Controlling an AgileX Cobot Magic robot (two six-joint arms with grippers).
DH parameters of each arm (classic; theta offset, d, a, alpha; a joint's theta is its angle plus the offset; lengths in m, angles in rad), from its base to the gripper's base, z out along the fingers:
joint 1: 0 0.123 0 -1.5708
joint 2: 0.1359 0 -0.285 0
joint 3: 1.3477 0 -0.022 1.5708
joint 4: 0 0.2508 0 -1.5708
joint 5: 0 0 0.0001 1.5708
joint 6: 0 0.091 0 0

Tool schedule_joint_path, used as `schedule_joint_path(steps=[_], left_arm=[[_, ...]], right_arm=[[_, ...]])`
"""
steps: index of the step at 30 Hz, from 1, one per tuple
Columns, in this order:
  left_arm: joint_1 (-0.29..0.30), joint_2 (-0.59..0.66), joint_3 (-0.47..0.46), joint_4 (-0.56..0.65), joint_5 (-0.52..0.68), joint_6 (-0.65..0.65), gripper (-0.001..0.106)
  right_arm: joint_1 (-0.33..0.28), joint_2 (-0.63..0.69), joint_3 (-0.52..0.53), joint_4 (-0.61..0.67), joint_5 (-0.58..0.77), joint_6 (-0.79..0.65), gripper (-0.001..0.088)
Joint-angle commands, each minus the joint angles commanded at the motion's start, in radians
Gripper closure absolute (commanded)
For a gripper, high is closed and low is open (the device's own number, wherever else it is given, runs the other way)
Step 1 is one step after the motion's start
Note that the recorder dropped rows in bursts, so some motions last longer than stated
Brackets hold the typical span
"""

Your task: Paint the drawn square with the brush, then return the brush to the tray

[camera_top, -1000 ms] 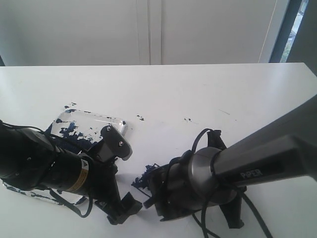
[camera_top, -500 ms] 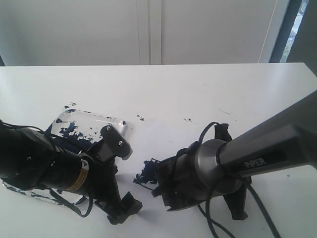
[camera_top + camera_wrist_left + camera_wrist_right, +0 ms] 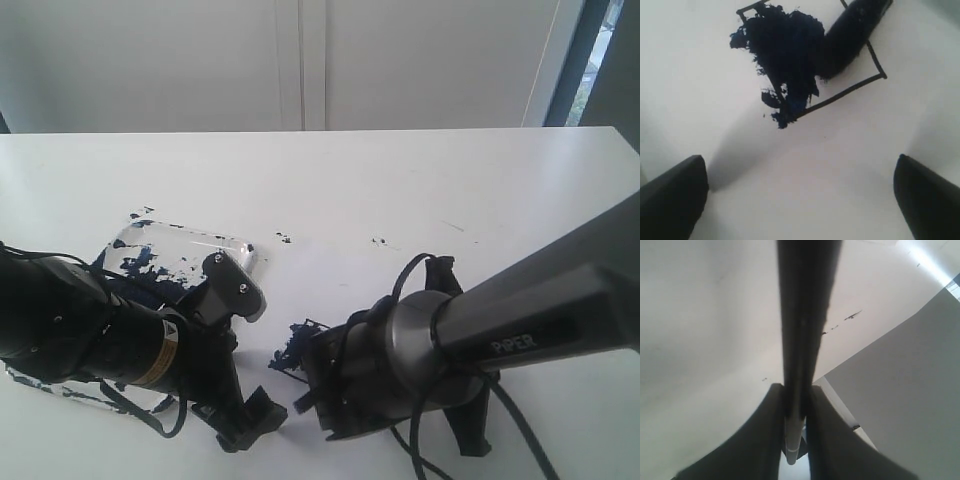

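The drawn square (image 3: 875, 62) is a black outline on white paper, with a dark blue paint blot (image 3: 785, 50) filling one side of it and spilling over the line. The same blot (image 3: 293, 347) shows beside my right gripper (image 3: 322, 388), whose jaws point away from the square. In the right wrist view my right gripper (image 3: 796, 392) is shut on the brush (image 3: 802, 330), a thin black stick running up between the fingers. The brush tip is hidden. My left gripper (image 3: 800, 200) hovers open over bare paper near the square. The paint-smeared clear tray (image 3: 190, 248) lies behind the left arm.
The left arm (image 3: 90, 335) covers the tray's near part. Small paint specks (image 3: 285, 238) mark the white table beyond the tray. The right arm (image 3: 540, 310) comes in low from the right. A white wall stands behind the table's far edge.
The right wrist swung a little right and up half a second ago, then came back left and down over the square. The left arm has held still.
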Motion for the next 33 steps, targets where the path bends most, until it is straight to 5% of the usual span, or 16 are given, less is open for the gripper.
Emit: schedule_joint_path(steps=[6,22,33], left_arm=[[0.000,0.000,0.000,0.000,0.000,-0.004,0.005],[0.000,0.000,0.000,0.000,-0.002,-0.004,0.005],[0.000,0.000,0.000,0.000,-0.002,-0.004,0.005]], right_arm=[[0.001,0.000,0.000,-0.005,0.000,0.000,0.0868],[-0.111,0.010,0.000,-0.073,0.000,0.000,0.0868],[-0.024,0.010,0.002,-0.038,0.000,-0.003,0.0868]])
